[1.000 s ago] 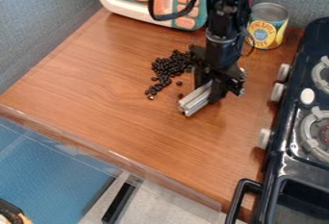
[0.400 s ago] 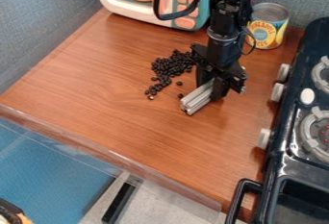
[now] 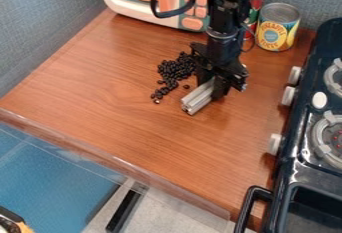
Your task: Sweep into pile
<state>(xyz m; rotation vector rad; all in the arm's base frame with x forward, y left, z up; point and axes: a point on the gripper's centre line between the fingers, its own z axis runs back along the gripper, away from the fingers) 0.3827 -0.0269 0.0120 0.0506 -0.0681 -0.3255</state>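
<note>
While bearing small black beans (image 3: 175,71) in a loose heap on the far half of the wooden counter (image 3: 100,89), is trailing a thinner string of them toward the near left. Is clasping a ribbed metal bar (image 3: 198,98) in the gripper (image 3: 212,84), just right of the string; is closing the jaws narrowly around its upper end, slanting the free end toward the near left. Farther out, is including a white-and-teal toy microwave (image 3: 137,15) beyond the heap, a yellow-and-blue can (image 3: 276,31) at far right, and a red-and-green can (image 3: 255,6) behind it to the left, partly hidden by the arm. Is lining the right side with a dark stove (image 3: 297,169), bearing pale knobs (image 3: 274,144) and, near, a black handle (image 3: 247,209). Is walling the far left in blue-grey (image 3: 40,27).
</note>
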